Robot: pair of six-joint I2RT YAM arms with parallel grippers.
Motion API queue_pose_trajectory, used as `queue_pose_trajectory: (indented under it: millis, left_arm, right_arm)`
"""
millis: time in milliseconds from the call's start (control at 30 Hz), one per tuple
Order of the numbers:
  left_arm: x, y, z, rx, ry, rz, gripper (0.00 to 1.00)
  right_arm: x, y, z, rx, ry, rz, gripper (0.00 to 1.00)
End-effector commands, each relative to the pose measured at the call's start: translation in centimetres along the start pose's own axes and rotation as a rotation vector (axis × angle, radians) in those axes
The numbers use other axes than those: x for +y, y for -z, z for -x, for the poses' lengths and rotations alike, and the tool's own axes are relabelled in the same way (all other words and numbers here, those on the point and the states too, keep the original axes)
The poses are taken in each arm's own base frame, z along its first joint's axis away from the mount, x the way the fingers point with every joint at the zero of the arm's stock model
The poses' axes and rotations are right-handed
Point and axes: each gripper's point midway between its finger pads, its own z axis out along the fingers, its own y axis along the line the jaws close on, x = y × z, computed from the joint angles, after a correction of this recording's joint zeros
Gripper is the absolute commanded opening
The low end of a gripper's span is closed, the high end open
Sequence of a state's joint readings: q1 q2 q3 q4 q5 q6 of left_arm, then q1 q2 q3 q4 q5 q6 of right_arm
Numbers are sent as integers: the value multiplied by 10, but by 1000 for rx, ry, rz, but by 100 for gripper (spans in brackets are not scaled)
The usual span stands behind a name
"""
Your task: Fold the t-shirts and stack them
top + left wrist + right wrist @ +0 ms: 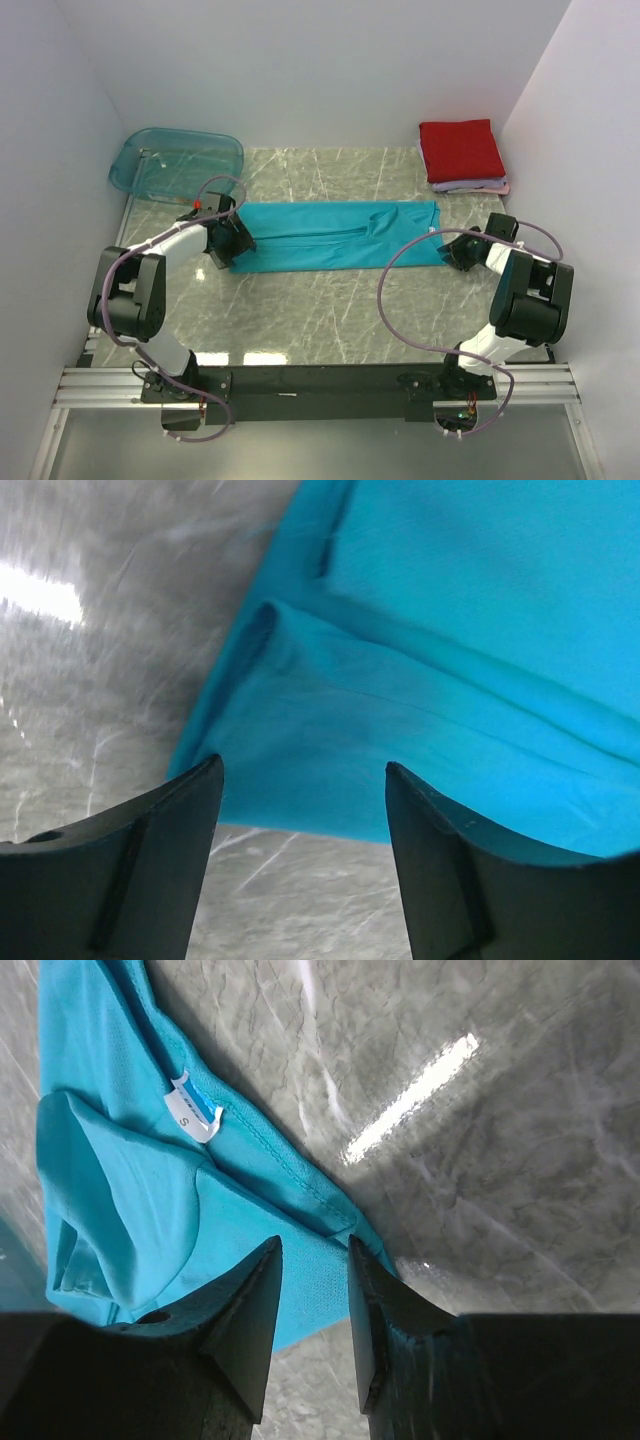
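Observation:
A teal t-shirt (335,236) lies folded lengthwise into a long strip across the middle of the table. My left gripper (232,243) is open at its left end, the cloth's corner (300,750) just beyond the fingertips. My right gripper (452,247) is open at its right end, jaws straddling the shirt's corner (300,1280); a white size tag (195,1108) shows near the collar. A folded red t-shirt (460,150) lies on a folded lilac one (472,185) at the back right.
A see-through teal plastic tub (176,163) stands at the back left. White walls close in the marble table (330,320) on three sides. The arm bases sit on a rail at the near edge.

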State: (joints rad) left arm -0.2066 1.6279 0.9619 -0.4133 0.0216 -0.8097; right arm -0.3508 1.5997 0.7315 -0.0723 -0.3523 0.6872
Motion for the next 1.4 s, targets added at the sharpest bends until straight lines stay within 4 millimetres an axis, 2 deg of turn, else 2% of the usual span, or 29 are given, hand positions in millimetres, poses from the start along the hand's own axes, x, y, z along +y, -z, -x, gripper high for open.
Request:
queue_pose_trajectory:
  millis: [0, 133, 200, 267, 367, 500, 533, 600, 633, 700, 767, 833, 867, 967, 1100, 1233, 1367]
  left_arm:
    - [10, -1, -11, 15, 36, 25, 70]
    - [30, 0, -24, 16, 82, 50, 70]
    - [42, 4, -20, -15, 94, 92, 71]
    - [43, 8, -18, -31, 98, 97, 72]
    - [33, 22, -10, -72, 73, 40, 77]
    - [18, 50, 5, -160, 32, -55, 91]
    - [18, 55, 7, -174, 15, -54, 93]
    - [16, 70, 15, -216, -9, -68, 94]
    - [16, 76, 19, -242, -31, -66, 94]
    - [15, 89, 26, -290, -53, -82, 94]
    - [15, 100, 35, -354, -85, -90, 94]
    - [19, 101, 39, -389, -118, -76, 93]
    - [20, 100, 40, -391, -127, -69, 94]
    - [18, 98, 43, -389, -144, -64, 94]
    - [14, 96, 42, -374, -134, -78, 94]
    - [12, 98, 40, -374, -135, -102, 94]
    - [11, 98, 41, -371, -133, -108, 94]
  right_arm:
    - [-16, -1, 4, -27, -12, -37, 40]
    - [-21, 4, 13, -64, 13, -68, 40]
    - [-21, 8, 17, -78, 29, -79, 40]
    - [-16, 12, 21, -95, 46, -64, 40]
    - [6, 23, 29, -140, 107, 1, 42]
    - [45, 39, 27, -184, 232, 59, 43]
    - [61, 39, 15, -174, 290, 82, 43]
    - [86, 46, 8, -192, 390, 112, 43]
    - [103, 45, -11, -173, 455, 136, 43]
    - [124, 45, -23, -166, 509, 173, 44]
    - [147, 40, -53, -115, 558, 232, 44]
    - [162, 36, -66, -83, 563, 282, 44]
    - [172, 30, -79, -48, 570, 300, 44]
    - [187, 17, -99, -4, 597, 310, 44]
    - [202, 4, -115, 30, 615, 324, 44]
    - [212, -8, -121, 48, 623, 321, 44]
    - [214, -23, -131, 82, 635, 307, 44]
